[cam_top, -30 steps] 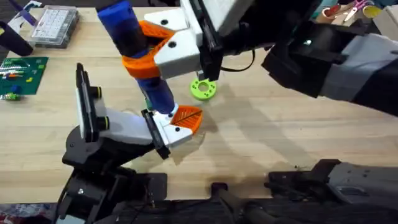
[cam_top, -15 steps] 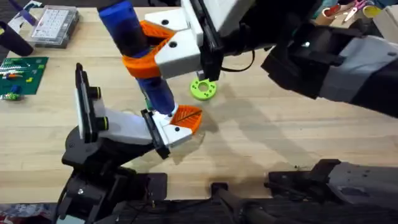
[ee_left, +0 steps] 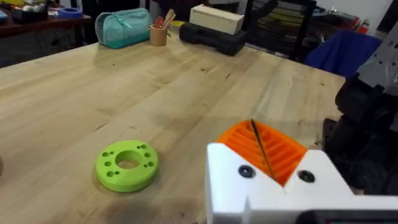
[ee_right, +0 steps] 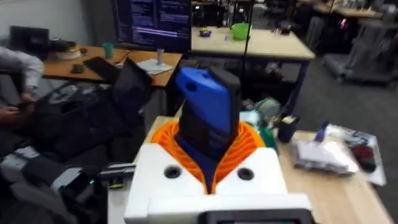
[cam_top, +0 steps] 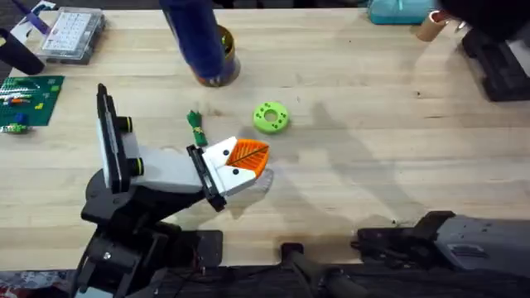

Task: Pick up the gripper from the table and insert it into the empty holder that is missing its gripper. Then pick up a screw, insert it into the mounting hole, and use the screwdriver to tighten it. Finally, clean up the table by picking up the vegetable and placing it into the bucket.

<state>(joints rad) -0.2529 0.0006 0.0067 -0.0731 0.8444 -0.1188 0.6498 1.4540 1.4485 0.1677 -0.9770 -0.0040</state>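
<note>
Screwdriver [ee_right: 205,115] pinched in right gripper [ee_right: 208,171], blurred high over bucket [cam_top: 222,58] at table's far edge. Left gripper [ee_left: 270,165] pads pressed together w/ nothing between. Gripper [cam_top: 236,164] seated on holder [cam_top: 141,178]; vegetable [cam_top: 195,127] just beside green ring [cam_top: 271,117]; open wood [cam_top: 389,141] to right.

No legible text, label, brand, number or sign; lines on the dark computer monitor [ee_right: 152,22] behind the table are too blurred to read.

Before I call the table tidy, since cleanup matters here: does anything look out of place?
Yes: the slim green toy vegetable lies loose on the wooden table, beside the black-and-white holder, not in the round yellow bucket.
</note>
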